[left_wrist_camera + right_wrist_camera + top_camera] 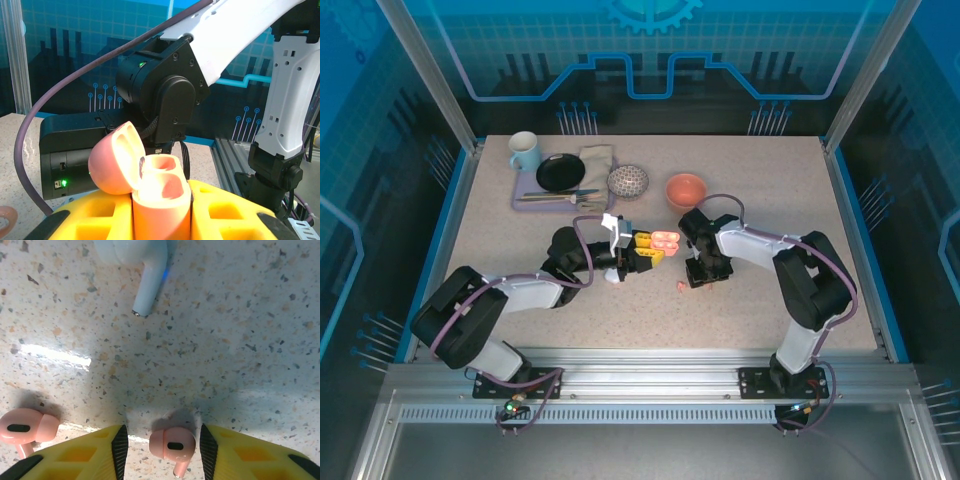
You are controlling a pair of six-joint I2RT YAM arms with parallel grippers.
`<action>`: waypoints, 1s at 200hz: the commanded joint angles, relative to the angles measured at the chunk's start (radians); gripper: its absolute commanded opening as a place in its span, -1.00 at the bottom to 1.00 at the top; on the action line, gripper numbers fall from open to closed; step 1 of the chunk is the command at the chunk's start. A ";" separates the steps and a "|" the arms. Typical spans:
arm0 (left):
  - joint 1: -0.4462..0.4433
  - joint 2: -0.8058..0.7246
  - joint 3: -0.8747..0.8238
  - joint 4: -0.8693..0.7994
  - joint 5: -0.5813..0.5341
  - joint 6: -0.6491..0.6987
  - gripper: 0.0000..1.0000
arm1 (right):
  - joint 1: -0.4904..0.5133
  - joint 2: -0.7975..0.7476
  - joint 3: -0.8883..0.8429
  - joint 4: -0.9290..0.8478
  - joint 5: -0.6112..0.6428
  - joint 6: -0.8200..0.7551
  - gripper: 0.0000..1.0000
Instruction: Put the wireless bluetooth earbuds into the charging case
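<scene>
A salmon-pink charging case (160, 200) stands upright between yellow fingers (225, 215), its lid (112, 160) hinged open to the left and both sockets empty. My left gripper (161, 220) is shut on it, and from above the case (666, 240) hangs over the table's middle. My right gripper (164, 447) is low over the table and open. A pink earbud (172, 445) lies between its black pads (207, 450) with a gap on each side. A second pink earbud (22, 426) lies to the left. A white earbud (147, 270) lies farther ahead.
At the back left a mat (545, 203) carries a mug (524, 151), a black plate (560, 172) and cutlery. A patterned bowl (628, 181) and an orange bowl (686, 189) stand behind the grippers. The right arm (280, 100) rises close behind the held case.
</scene>
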 commanded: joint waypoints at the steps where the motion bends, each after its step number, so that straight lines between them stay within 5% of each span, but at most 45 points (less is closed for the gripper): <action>1: 0.003 -0.032 -0.007 0.006 0.024 0.033 -1.00 | 0.013 0.004 -0.003 -0.028 0.008 0.025 -0.12; 148: 0.003 -0.032 0.001 -0.010 0.022 0.028 -1.00 | 0.006 -0.008 -0.035 0.002 0.006 0.073 -0.23; 200: 0.004 -0.036 0.001 -0.015 0.022 0.024 -1.00 | -0.017 -0.009 -0.020 0.000 0.003 0.059 -0.44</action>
